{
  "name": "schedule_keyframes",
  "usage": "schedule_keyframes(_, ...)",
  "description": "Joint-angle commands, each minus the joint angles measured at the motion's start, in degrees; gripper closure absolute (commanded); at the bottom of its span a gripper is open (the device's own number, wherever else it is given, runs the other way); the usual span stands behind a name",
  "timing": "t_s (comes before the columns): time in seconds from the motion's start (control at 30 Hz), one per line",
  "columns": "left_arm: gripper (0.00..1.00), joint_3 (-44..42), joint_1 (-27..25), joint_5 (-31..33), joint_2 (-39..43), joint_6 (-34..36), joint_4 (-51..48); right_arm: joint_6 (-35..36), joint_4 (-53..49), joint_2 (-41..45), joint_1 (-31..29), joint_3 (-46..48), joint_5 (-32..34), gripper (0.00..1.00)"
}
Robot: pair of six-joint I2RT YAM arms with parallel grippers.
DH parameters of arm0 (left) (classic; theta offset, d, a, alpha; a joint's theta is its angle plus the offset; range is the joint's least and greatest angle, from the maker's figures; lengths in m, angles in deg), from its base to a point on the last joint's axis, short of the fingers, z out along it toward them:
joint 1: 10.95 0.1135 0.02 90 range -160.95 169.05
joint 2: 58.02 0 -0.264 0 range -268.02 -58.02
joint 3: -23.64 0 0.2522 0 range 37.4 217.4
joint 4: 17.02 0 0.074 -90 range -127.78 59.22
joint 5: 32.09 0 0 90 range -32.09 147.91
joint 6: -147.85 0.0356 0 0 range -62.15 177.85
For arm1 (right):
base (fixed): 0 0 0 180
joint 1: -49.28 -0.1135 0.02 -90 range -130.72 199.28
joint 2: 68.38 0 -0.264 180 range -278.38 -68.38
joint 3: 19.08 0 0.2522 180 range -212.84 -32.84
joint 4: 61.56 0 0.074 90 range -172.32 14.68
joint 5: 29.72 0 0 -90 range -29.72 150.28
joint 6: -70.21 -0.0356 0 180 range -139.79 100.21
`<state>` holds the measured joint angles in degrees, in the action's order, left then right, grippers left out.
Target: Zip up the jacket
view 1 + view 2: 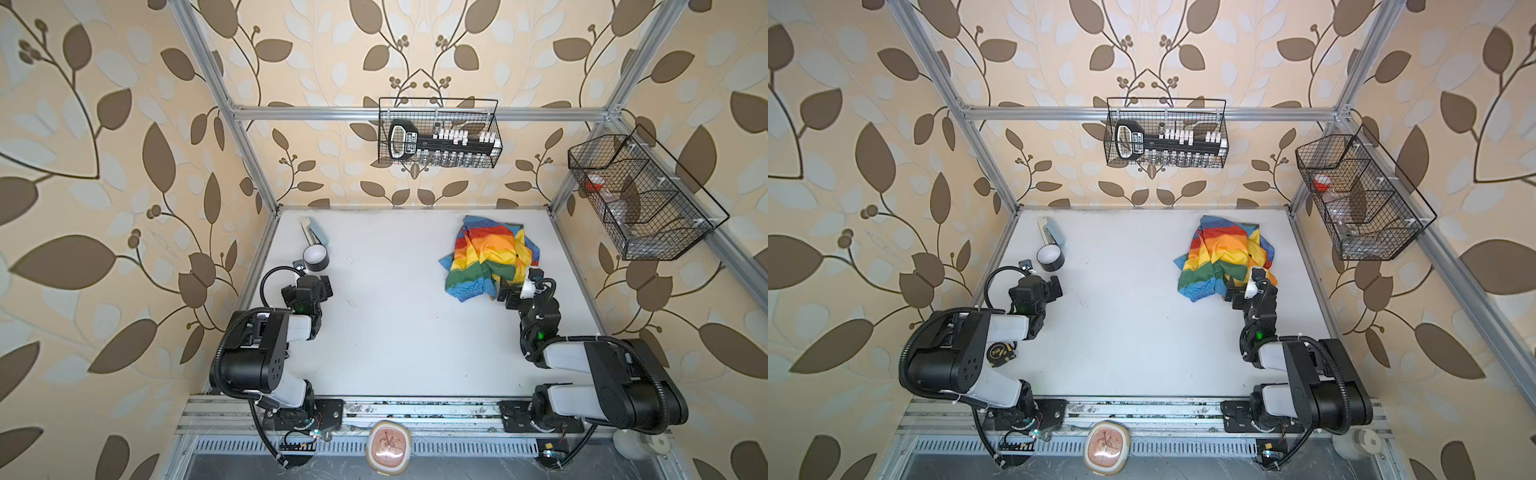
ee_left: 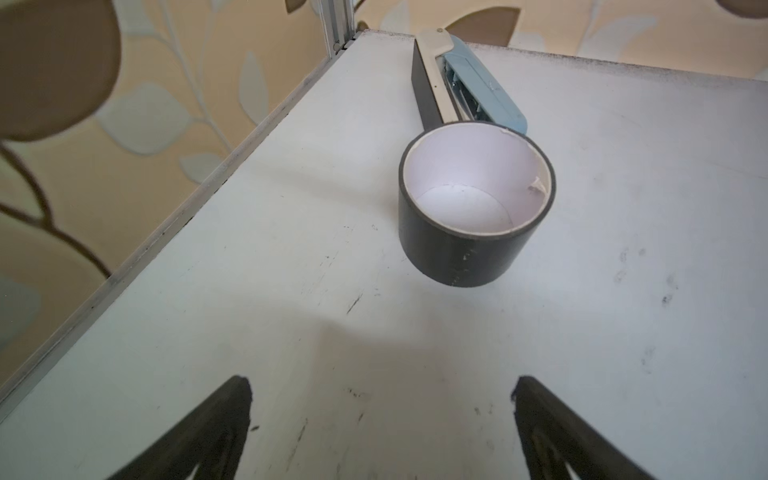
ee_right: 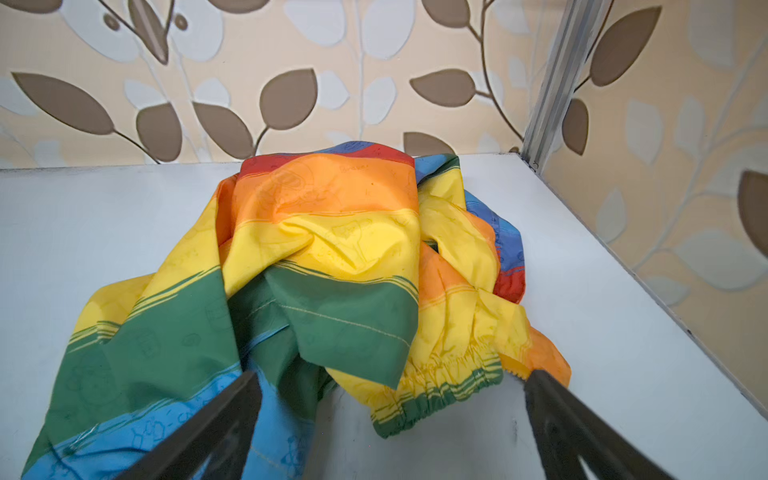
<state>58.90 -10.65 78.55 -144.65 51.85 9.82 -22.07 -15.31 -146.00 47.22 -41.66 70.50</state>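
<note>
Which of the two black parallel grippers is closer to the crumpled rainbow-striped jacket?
The right gripper: its open jaws sit at the rainbow-striped jacket's near edge. The left gripper, also open, points at a black tape roll across the white table.

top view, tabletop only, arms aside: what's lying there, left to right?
In a top view: black tape measure with yellow markings → black tape roll with white core → crumpled rainbow-striped jacket. The blue-and-cream stapler lies in line with the roll, so it is left out of the order.

One jacket (image 1: 486, 249), two wire baskets (image 1: 384, 137) (image 1: 665, 245)
</note>
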Motion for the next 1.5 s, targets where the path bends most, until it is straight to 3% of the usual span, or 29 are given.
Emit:
schedule_keyframes(0.0,0.01,-0.1,-0.6,1.6,1.4,-0.4,2.3,1.3,0.8,0.0,0.2,-0.8,-1.1,0.00)
schedule_keyframes(1.47,0.01,-0.1,-0.7,1.7,1.4,-0.4,2.3,0.4,0.9,0.1,1.6,-0.7,-3.2,0.00)
